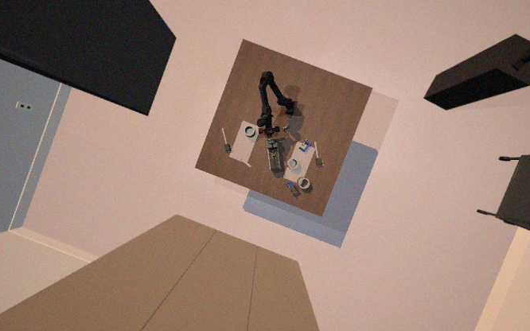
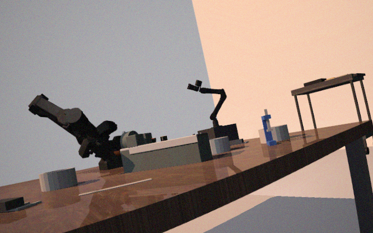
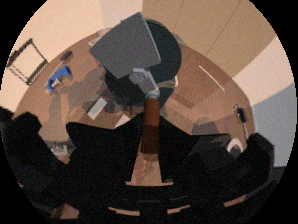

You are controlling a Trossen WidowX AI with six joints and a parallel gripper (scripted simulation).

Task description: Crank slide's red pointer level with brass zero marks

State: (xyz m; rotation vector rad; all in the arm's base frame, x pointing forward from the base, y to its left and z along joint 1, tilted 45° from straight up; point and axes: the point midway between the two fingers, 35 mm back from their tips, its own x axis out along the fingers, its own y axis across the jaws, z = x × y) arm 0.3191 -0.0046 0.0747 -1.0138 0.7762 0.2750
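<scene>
The machine [image 1: 274, 162] [image 2: 164, 159] is a long grey-green box with a light top edge. A red spot, apparently the pointer [image 1: 272, 151], shows in its slot in the top view; the brass marks are too small to compare with it. In the wrist view, a grey metal crank arm [image 3: 145, 82] runs from the dark round housing [image 3: 172, 52] to an orange-brown handle [image 3: 151, 112]. My gripper [image 3: 149, 115] [image 1: 269, 132] is shut on that handle, with the black fingers on both sides of it. The exterior view shows little of the grip, behind the machine's end.
A pale round pot [image 1: 250, 131] [image 2: 57, 179] stands on a white sheet [image 1: 240, 149] beside the arm. Across the machine are another pot [image 1: 293, 164], a blue clamp [image 1: 305, 146] [image 2: 268, 133] [image 3: 58, 78] and a further pot [image 1: 303, 183]. Small dark blocks lie near the table's edges.
</scene>
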